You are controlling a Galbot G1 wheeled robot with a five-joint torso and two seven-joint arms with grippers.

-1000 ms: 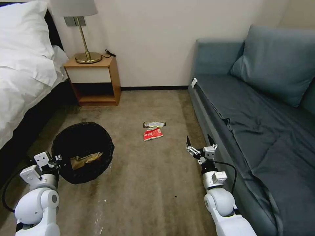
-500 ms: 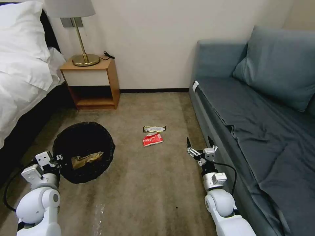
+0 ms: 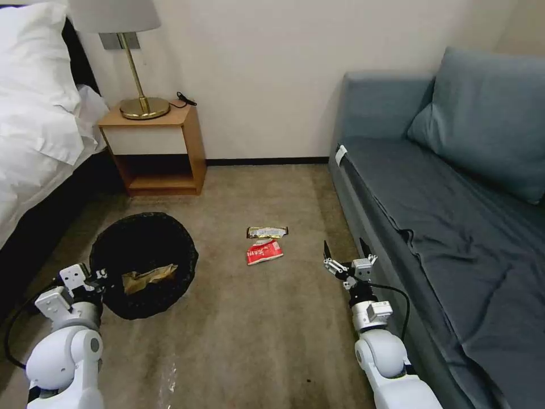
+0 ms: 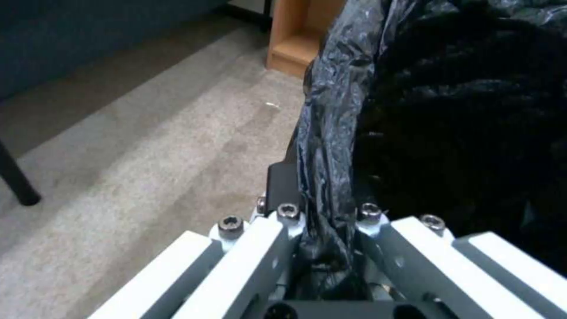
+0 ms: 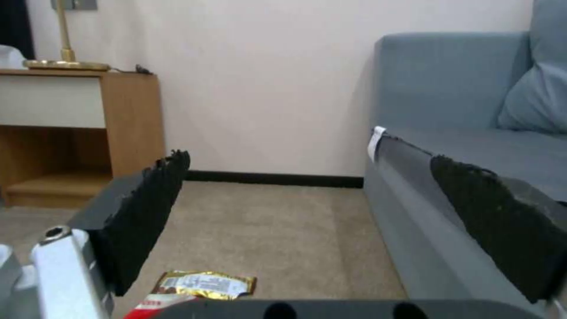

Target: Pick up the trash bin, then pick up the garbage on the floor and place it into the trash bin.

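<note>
Here the left pincer (image 3: 99, 274) clamps the trash bin (image 3: 143, 264); the snack packet (image 3: 263, 251) lies left of the wide-open right pincer (image 3: 347, 255).

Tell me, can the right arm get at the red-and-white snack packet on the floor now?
Probably yes. The right pincer is open and empty, and bare carpet lies between it and the red-and-white snack packet. The sofa stands on its other side.
</note>
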